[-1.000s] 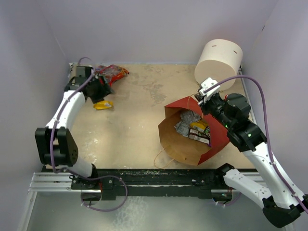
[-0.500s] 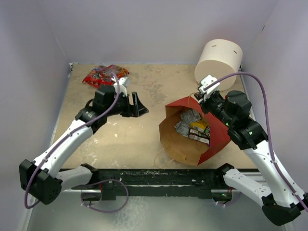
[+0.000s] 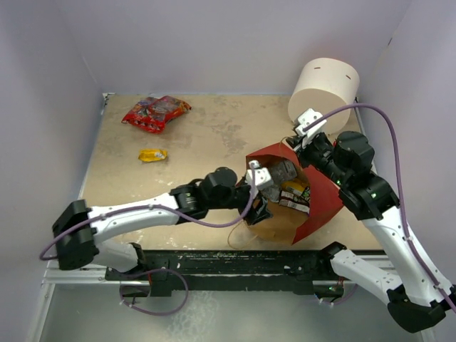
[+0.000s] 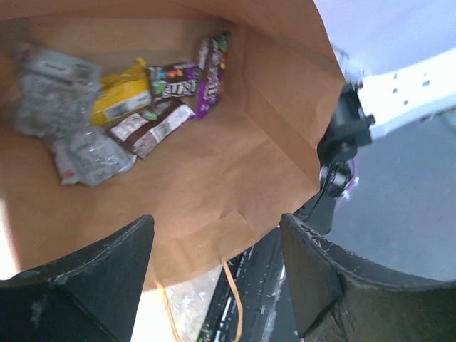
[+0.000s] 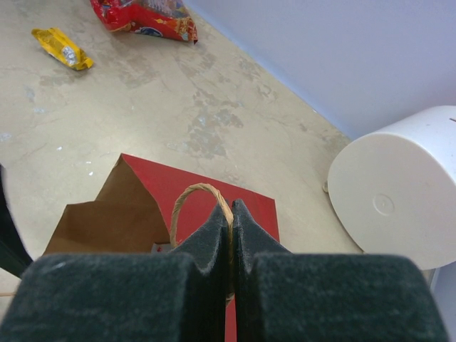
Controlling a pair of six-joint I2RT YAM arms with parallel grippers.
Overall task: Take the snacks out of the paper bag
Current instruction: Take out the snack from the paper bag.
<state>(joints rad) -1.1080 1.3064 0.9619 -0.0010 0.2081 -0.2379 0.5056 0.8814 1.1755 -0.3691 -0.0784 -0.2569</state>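
Facing into the paper bag [image 3: 318, 204] with jaws wide and empty, the left gripper [image 4: 214, 231] has the snacks [image 4: 139, 107] just rightward, deeper inside, while the right gripper [image 5: 231, 214] pinches a handle [image 5: 184, 201].

Paper bag [image 3: 320, 201]: matt red outside, tan kraft inside. Snacks [image 4: 121, 107]: crinkled glossy wrappers. Table [image 3: 206, 135]: scuffed, matt.

Snacks [image 4: 121, 107] in paper bag [image 3: 319, 205] — cylinder [image 3: 324, 89] behind.
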